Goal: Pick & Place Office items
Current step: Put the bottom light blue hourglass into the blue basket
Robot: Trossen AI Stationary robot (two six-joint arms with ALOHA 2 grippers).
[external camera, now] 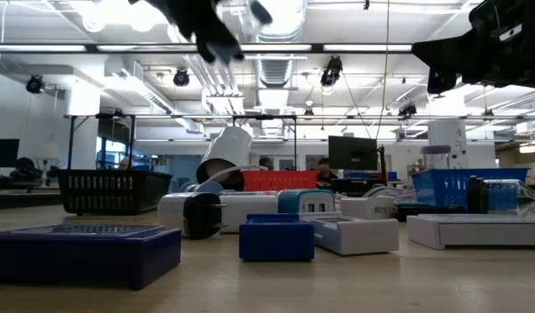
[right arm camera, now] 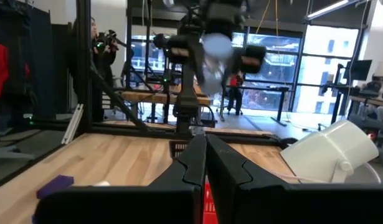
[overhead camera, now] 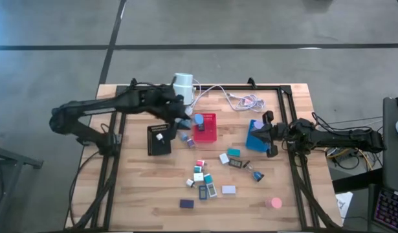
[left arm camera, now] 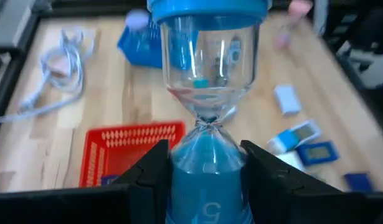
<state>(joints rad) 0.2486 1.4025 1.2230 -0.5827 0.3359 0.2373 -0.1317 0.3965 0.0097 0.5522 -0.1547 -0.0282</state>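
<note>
A clear hourglass [left arm camera: 207, 81] with blue caps and blue sand is in my left gripper [left arm camera: 207, 155], which is shut on it above the red tray [overhead camera: 205, 127]. In the high view the hourglass [overhead camera: 199, 120] shows just past the left gripper [overhead camera: 186, 121]. Several small office items [overhead camera: 208, 181] lie loose on the wooden table's middle and near part, and a pink disc [overhead camera: 275, 203] lies near the front. My right gripper [right arm camera: 203, 155] is shut with nothing in it, held level at the table's right by the blue tray [overhead camera: 255, 136]. My left gripper pinches the hourglass's sand-filled bulb [left arm camera: 207, 180] between its two fingers [left arm camera: 157, 168], just behind the narrow waist. The fingers slant down from the table's left and lie along the hourglass. Its clear bulb and blue cap [left arm camera: 207, 7] stick out past the fingertips, lifted clear.
A black tray [overhead camera: 159, 139] with a white piece in it stands left of the red tray. A white cylinder [overhead camera: 183, 86] and its pale cable [overhead camera: 241, 100] lie at the far edge. A black frame [overhead camera: 286, 90] runs along the table's sides.
</note>
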